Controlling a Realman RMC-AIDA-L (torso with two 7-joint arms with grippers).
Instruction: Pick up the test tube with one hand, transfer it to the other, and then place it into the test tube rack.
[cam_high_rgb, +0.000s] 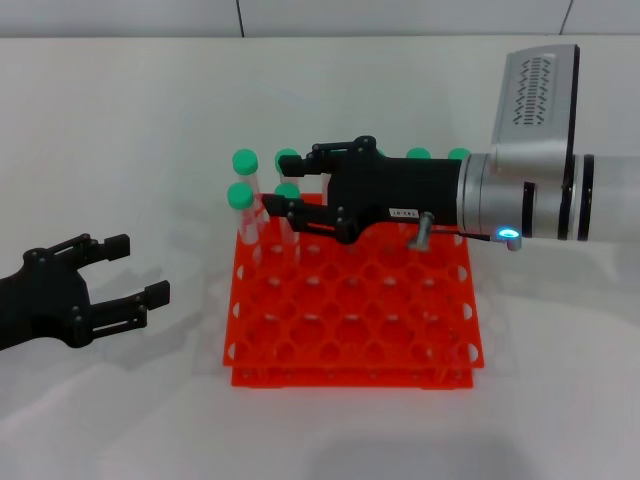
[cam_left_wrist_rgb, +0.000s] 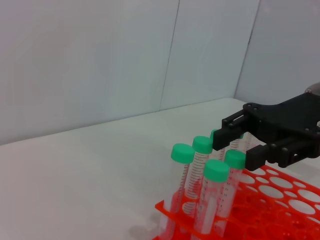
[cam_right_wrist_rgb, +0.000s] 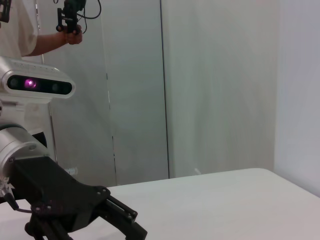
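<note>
Looks like the placing step: the stickered black right pincer (cam_high_rgb: 296, 196), fingers apart, sits mid-frame around a clear green-capped test tube (cam_high_rgb: 288, 215) standing in the orange-red plastic rack (cam_high_rgb: 352, 330). Next it should back straight off without tipping neighbours, while the unlabelled left pincer (cam_high_rgb: 140, 268) idles spread open at lower left over the white counter (cam_high_rgb: 120, 130).

Both grippers are black and two-fingered; the right gripper (cam_high_rgb: 296, 188) carries a small white sticker on a silver-white arm (cam_high_rgb: 545, 195) with a blue light, the left gripper (cam_high_rgb: 138, 270) is unlabelled.

The test tube rack (cam_high_rgb: 352, 330) was glossy orange-red plastic. The tubes (cam_left_wrist_rgb: 212, 200) were clear smooth plastic with matt green caps (cam_left_wrist_rgb: 216, 170). Both grippers looked matt black; the desk (cam_high_rgb: 120, 130) was smooth matt white.
</note>
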